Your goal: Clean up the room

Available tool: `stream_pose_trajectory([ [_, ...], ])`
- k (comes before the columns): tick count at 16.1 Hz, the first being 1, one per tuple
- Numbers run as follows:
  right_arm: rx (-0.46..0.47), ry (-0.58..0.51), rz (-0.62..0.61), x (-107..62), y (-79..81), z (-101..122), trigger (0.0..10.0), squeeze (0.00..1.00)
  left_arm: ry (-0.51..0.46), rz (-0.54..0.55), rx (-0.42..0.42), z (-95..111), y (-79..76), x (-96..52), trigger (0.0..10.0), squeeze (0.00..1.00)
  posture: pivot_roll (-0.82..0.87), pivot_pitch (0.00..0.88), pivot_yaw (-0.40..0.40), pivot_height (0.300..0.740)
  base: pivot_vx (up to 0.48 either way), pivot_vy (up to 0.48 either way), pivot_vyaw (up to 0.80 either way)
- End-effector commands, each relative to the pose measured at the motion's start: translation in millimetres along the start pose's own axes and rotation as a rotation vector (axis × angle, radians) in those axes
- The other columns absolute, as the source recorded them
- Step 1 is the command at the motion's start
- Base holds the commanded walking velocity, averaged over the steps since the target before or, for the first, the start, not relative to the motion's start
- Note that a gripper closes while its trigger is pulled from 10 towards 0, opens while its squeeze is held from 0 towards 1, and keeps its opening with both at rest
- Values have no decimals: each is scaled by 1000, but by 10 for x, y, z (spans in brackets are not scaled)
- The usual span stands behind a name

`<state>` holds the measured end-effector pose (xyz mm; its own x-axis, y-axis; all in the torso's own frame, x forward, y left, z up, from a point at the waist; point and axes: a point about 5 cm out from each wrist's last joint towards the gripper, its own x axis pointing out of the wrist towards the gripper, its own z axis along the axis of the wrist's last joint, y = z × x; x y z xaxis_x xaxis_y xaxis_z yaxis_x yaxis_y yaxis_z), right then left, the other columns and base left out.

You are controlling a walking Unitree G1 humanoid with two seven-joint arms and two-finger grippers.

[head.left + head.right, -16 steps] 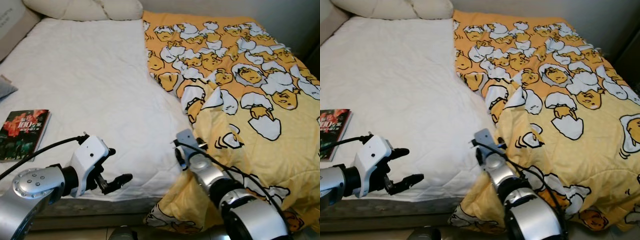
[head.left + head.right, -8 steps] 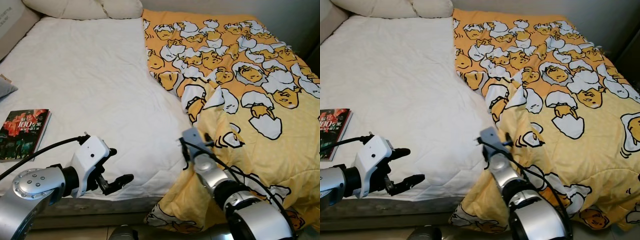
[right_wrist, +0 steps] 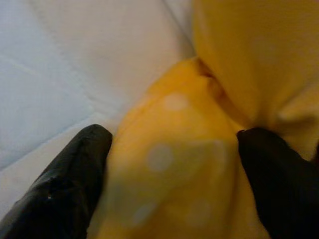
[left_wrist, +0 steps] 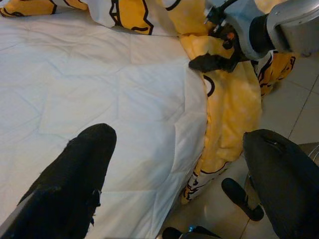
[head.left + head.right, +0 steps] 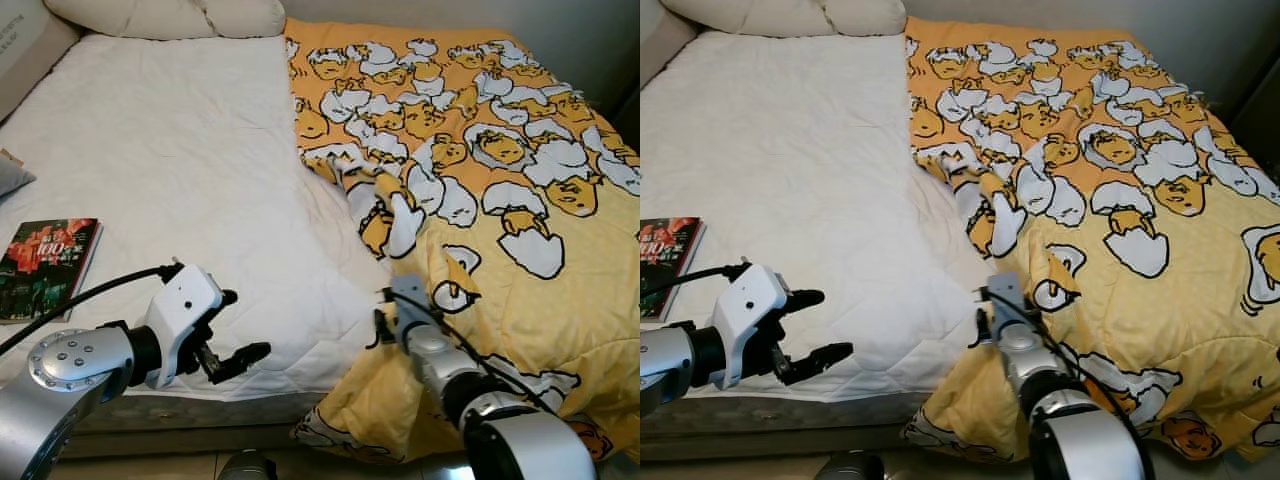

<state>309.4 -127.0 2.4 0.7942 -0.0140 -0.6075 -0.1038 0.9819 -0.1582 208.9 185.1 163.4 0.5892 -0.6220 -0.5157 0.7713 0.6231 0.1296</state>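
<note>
A yellow blanket [image 5: 500, 200] printed with egg cartoons covers the right half of the bed, and its near corner hangs over the foot edge. My right gripper [image 5: 381, 330] is at that hanging edge, open, with a fold of the yellow fabric [image 3: 174, 149] between its two fingers [image 3: 75, 174]. The left wrist view shows the same gripper [image 4: 212, 59] against the blanket's edge. My left gripper [image 5: 242, 325] hovers open over the near edge of the white mattress [image 5: 170, 160], holding nothing.
A book [image 5: 45, 265] with a dark red cover lies near the bed's left edge. Two pillows [image 5: 170, 18] are at the head. Tiled floor [image 4: 294, 99] lies beyond the foot of the bed.
My right gripper has moved right and nearer along the blanket's edge. The blanket's middle fold has bunched and shifted leftward. The left arm has hardly moved.
</note>
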Motion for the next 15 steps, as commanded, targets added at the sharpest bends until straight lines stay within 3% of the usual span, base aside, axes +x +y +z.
stream_pose_trajectory([
  [1, 24, 31, -5, 0, -41, -51, 0, 0, 14, -11, -1, -13, -4, 1, 10000, 0, 321, 66, -11, 740, 0, 0, 0],
  [15, 87, 68, 34, -9, -51, -150, 0, 0, 11, -20, 6, 5, -11, 10, 10000, 0, 321, 57, -4, 740, 0, 0, 0],
])
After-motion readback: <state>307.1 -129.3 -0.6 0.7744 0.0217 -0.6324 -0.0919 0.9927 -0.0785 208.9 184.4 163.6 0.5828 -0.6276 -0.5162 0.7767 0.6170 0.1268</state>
